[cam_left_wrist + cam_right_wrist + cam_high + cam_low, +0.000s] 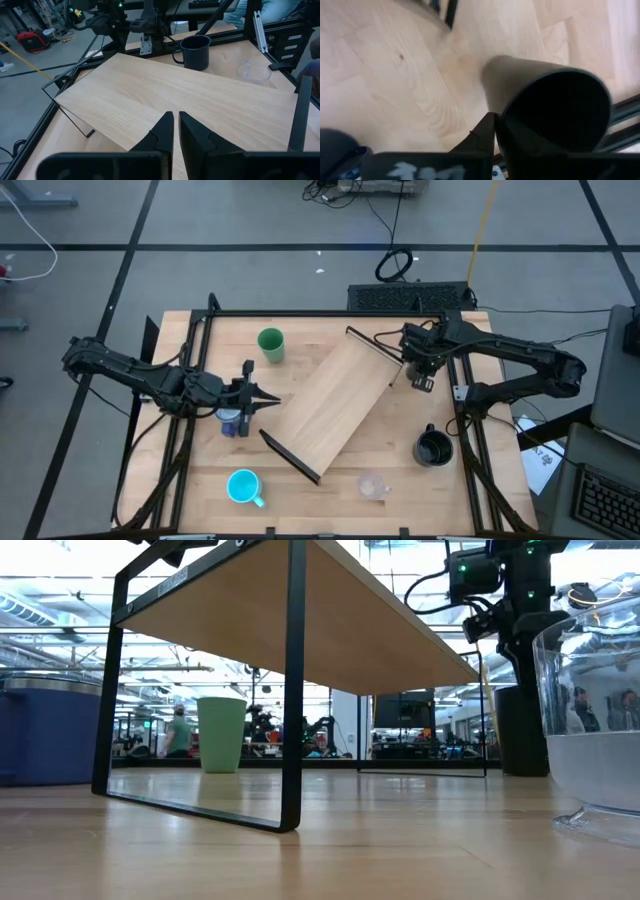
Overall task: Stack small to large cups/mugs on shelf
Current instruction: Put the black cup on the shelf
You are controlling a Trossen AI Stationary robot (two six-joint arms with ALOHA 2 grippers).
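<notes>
Shelf [335, 402] lies diagonally across the tabletop [300, 500]. Beyond its far end, the right gripper [495, 131] pinches the rim of the tall black cup [555, 107]. Left gripper [268, 399], pressed together, hovers beside the blue-purple mug [231, 421]. Wide black mug [433, 447], cyan handled mug [243, 487], green tumbler [270, 344] and tiny clear cup [373, 486] stand around the board.

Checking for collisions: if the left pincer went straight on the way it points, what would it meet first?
Probably the shelf: the left pincer, shut, points at its near long edge.
</notes>
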